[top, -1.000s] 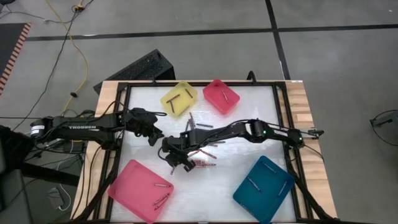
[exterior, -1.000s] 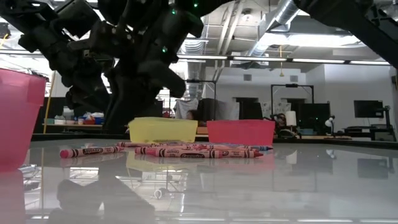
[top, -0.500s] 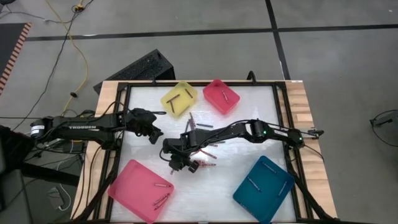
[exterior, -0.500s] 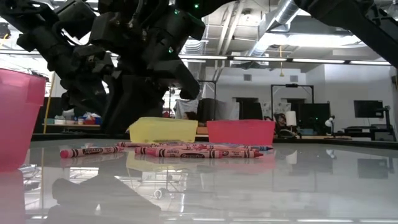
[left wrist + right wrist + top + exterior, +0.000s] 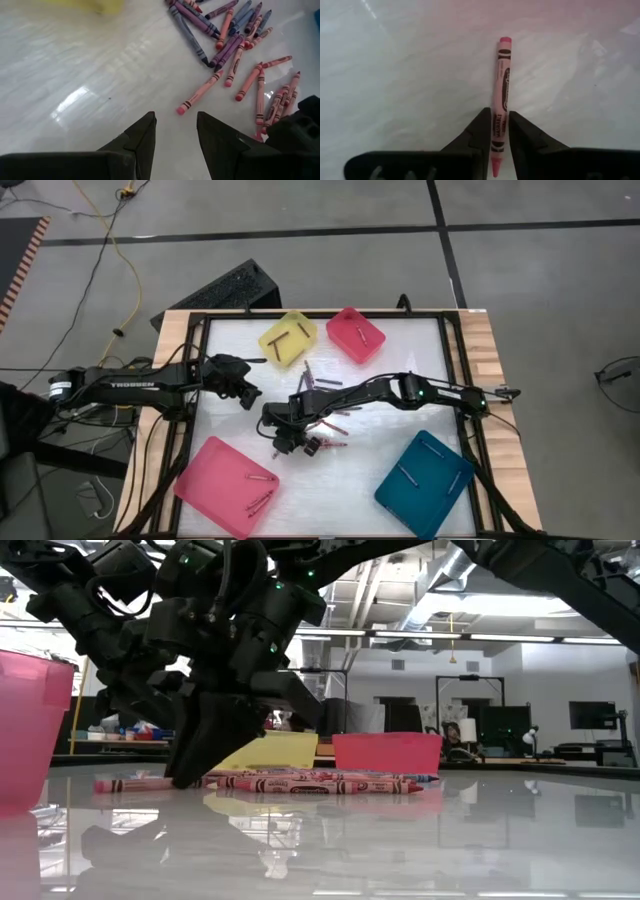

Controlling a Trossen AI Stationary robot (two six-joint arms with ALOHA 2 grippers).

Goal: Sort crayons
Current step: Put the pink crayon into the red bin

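A pink crayon (image 5: pixel 502 80) lies flat on the white table, apart from the main pile of crayons (image 5: pixel 325 395); the low view shows it at the left (image 5: pixel 130 784). My right gripper (image 5: pixel 500 137) has come down over it, its tips at the table (image 5: pixel 190 775). The fingers stand narrowly open on either side of the crayon, near one end. My left gripper (image 5: pixel 175 127) hangs open above bare table left of the pile (image 5: pixel 250 394), with nothing between its fingers. My right gripper's fingers (image 5: pixel 482 130) straddle the pink crayon near one end (image 5: pixel 496 145), slanting down from above, with the crayon running along between them. It lies flat on the table. Whether the fingers touch it I cannot tell.
A yellow tray (image 5: pixel 288 338) and a small pink tray (image 5: pixel 355 334) stand at the far edge. A large pink tray (image 5: pixel 228 485) is near left and a teal tray (image 5: pixel 425 470) near right. Each holds a few crayons. A black frame rims the table.
My right gripper has sunk toward the table and rolled at the wrist, so its fingertips now stand at the tabletop by the left-hand pink crayon. The crayon has stayed where it lay.
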